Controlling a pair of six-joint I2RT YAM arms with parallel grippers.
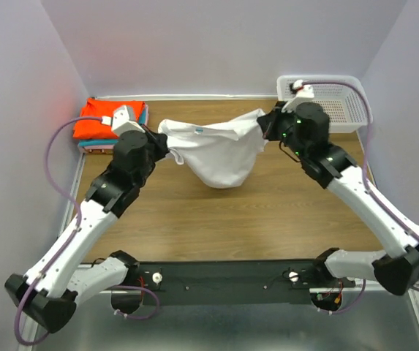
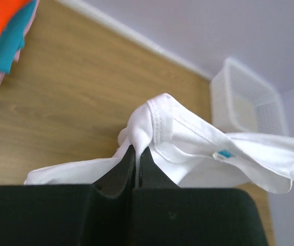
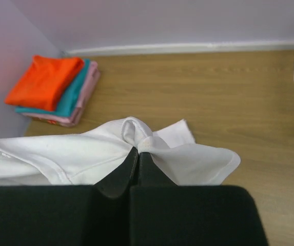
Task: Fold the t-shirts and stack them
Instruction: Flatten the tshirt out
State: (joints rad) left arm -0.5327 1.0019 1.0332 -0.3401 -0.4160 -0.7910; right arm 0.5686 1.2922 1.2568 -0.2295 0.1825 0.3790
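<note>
A plain white t-shirt (image 1: 220, 152) hangs stretched between both grippers above the wooden table. My left gripper (image 1: 162, 146) is shut on its left shoulder; the wrist view shows cloth (image 2: 152, 128) pinched at that gripper (image 2: 137, 148). My right gripper (image 1: 265, 126) is shut on the right shoulder, with cloth (image 3: 136, 134) bunched at its tips (image 3: 138, 151). The shirt's body sags toward the table. A folded stack with orange-red on top (image 1: 101, 117), teal and pink below, lies at the back left, also seen in the right wrist view (image 3: 46, 82).
A white plastic mesh basket (image 1: 333, 99) stands at the back right corner, behind the right gripper; it also shows in the left wrist view (image 2: 247, 100). Lilac walls close in the back and sides. Bare wooden table (image 1: 253, 219) lies in front of the shirt.
</note>
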